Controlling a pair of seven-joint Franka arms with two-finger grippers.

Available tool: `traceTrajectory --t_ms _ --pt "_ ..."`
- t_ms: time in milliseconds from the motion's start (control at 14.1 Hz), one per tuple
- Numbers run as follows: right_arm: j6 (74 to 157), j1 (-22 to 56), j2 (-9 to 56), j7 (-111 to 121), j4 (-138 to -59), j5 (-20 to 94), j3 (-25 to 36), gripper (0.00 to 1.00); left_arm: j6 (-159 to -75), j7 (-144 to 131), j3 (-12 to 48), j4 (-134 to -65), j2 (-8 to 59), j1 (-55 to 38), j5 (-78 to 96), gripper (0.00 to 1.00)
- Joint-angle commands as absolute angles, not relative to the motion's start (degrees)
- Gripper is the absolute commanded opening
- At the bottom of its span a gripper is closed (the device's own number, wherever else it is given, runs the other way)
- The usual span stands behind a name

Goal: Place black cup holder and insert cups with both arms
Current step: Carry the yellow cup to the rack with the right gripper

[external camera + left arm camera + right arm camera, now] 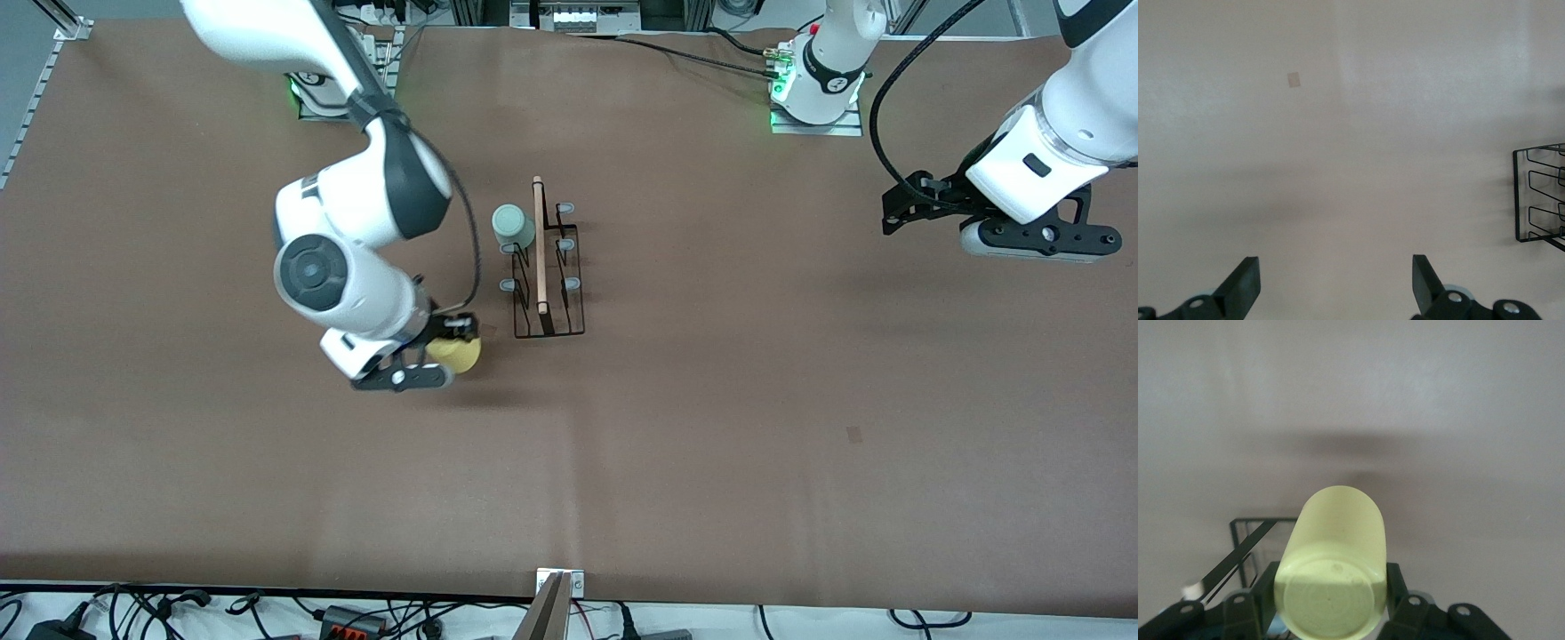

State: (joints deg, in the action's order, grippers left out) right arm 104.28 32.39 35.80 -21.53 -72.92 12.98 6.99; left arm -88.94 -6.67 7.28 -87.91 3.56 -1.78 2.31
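While the right end effector [442, 353] pinches the yellow cup [1333, 565] beside the holder [544, 267], the front view and the left wrist view show the left end effector [1336, 288] spread; a green cup [512, 225] sits on the holder.

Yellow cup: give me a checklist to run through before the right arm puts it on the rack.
1. Right gripper shut on the yellow cup: ok.
2. Rack standing on the table: ok.
3. Free prongs left: ok; the green cup takes only one.
4. Yellow cup over a prong: not ok; it is beside the rack, toward the right arm's end.
5. Left gripper open and away from the rack: ok.
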Motion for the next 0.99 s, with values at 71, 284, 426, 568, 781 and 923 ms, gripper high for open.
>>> traceTrajectory --t_ms 71,284,426,568,781,923 --pt "100.8 36.3 35.6 -26.6 -71.5 13.4 7.3 0.18 -87.7 -6.2 7.6 -86.1 4.3 -1.7 1.2 1.0" --pt "100.8 39.3 35.9 -30.9 -71.5 13.1 7.4 0.18 -87.7 -6.2 7.6 -86.0 4.3 -1.7 1.2 1.0" --pt "100.8 39.9 36.0 -31.1 -71.6 13.3 7.4 0.18 -87.7 -6.2 7.6 -86.0 4.3 -1.7 1.2 1.0" --pt "100.7 39.9 36.1 -31.2 -72.3 13.3 7.4 0.18 -87.7 -6.2 7.6 -86.0 4.3 -1.7 1.2 1.0" --pt "100.7 40.1 36.3 -31.5 -73.8 13.3 7.4 0.18 -87.7 -6.2 7.6 -86.0 4.3 -1.7 1.2 1.0" --pt "100.6 40.3 36.7 -31.5 -73.9 13.3 7.4 0.18 -87.7 -6.2 7.6 -86.0 4.3 -1.7 1.2 1.0"
